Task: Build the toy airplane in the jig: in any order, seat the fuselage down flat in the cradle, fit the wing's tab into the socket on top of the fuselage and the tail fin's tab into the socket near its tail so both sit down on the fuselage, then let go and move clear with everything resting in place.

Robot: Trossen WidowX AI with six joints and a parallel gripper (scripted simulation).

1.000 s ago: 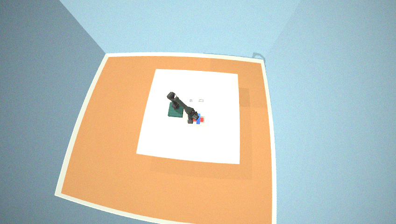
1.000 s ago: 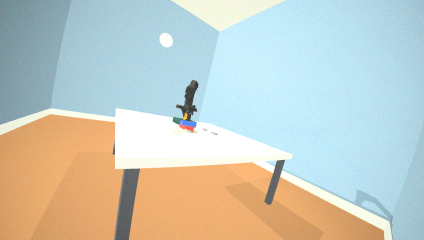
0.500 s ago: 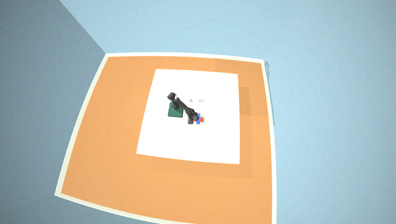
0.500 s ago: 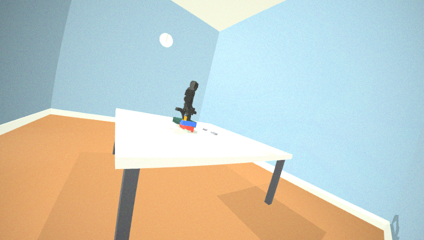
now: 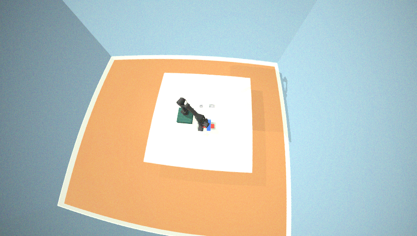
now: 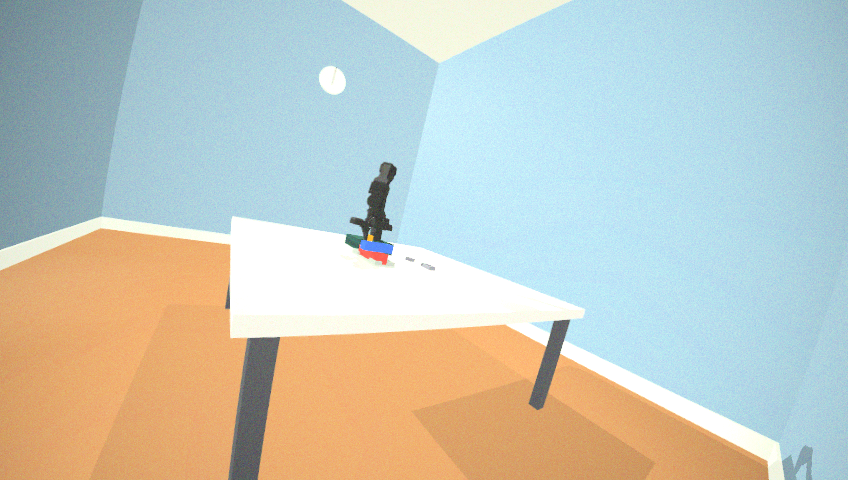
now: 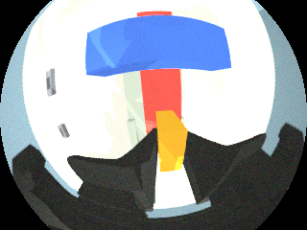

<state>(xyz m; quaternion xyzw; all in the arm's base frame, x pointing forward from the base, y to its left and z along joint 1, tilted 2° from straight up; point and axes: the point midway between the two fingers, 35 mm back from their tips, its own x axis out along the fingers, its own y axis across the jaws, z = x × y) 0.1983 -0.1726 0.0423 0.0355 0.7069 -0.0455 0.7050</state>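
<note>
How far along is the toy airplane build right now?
Done: the red block fuselage lies in the jig, and the blue flat wing sits across it. In hand: the end effector is shut on the orange tail fin at the fuselage's tail end. Left: seat the fin fully, release, move clear.

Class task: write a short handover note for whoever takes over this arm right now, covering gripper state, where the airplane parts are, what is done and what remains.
Gripper: shut on the orange tail fin, held at the tail end of the red fuselage.
Fuselage: lying in the jig on the white table.
Blue wing: lies across the fuselage; looks fitted.
Whether the fin's tab is fully down cannot be told.
Left: confirm the fin is seated, let go, move clear.
</note>
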